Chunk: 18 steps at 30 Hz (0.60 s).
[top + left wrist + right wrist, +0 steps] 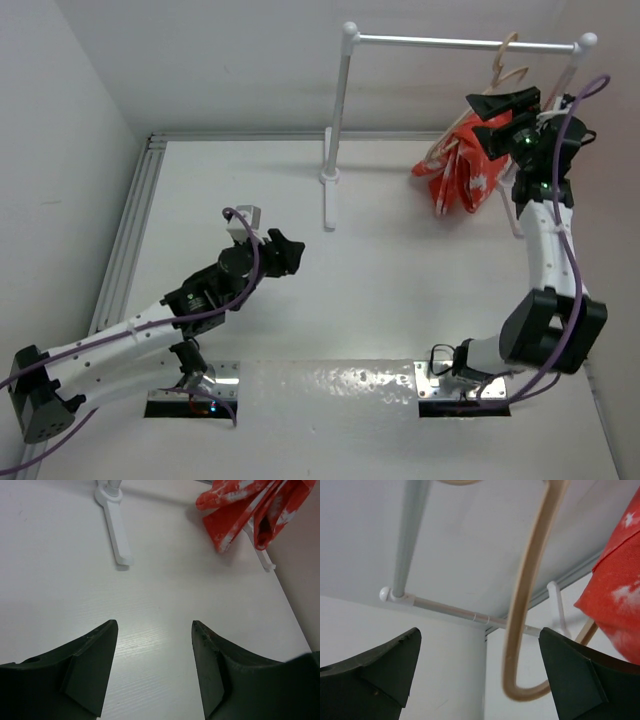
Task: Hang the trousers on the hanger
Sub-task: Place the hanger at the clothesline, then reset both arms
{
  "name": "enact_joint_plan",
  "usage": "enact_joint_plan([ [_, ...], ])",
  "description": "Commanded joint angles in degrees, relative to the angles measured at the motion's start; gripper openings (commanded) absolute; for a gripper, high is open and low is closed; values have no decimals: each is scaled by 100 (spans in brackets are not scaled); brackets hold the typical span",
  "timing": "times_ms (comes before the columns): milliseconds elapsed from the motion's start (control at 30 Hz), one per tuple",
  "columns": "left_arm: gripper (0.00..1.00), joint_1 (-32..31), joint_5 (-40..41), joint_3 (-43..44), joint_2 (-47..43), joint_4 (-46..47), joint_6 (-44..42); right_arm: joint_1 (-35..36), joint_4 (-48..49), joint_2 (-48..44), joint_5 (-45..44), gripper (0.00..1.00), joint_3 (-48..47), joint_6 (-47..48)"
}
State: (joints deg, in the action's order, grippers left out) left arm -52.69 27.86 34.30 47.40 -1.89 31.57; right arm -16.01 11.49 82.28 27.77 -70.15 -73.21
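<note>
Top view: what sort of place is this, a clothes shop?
Probably a robot test bench, not a shop: left arm and right arm bolted to a white table, a small white rail, one hanger with red trousers.

The top external camera looks down over the whole table (380,300). The left wrist camera faces the far trousers (235,505), which the top view also shows. The right wrist camera looks sideways, close beside the hanger (526,590).
</note>
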Motion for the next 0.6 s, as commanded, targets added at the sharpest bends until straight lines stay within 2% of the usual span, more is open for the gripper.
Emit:
enact_joint_plan([
  [0,59,-40,36,340,-300,-205,-11,-34,-829,-1063,-753,99,27,1220],
  [100,60,-40,79,463,-529,-355,7,-34,-1131,-1907,-1142,99,448,1660],
  [300,61,-40,255,936,-977,-759,-125,-34,-780,-3717,-71,99,2029,1731],
  [367,61,-40,282,1061,-1179,-865,-283,-34,-910,-4438,-26,99,2689,1749],
  [567,62,-40,448,1315,-1593,-1076,-520,265,-2016,-5064,79,99,3604,2354],
])
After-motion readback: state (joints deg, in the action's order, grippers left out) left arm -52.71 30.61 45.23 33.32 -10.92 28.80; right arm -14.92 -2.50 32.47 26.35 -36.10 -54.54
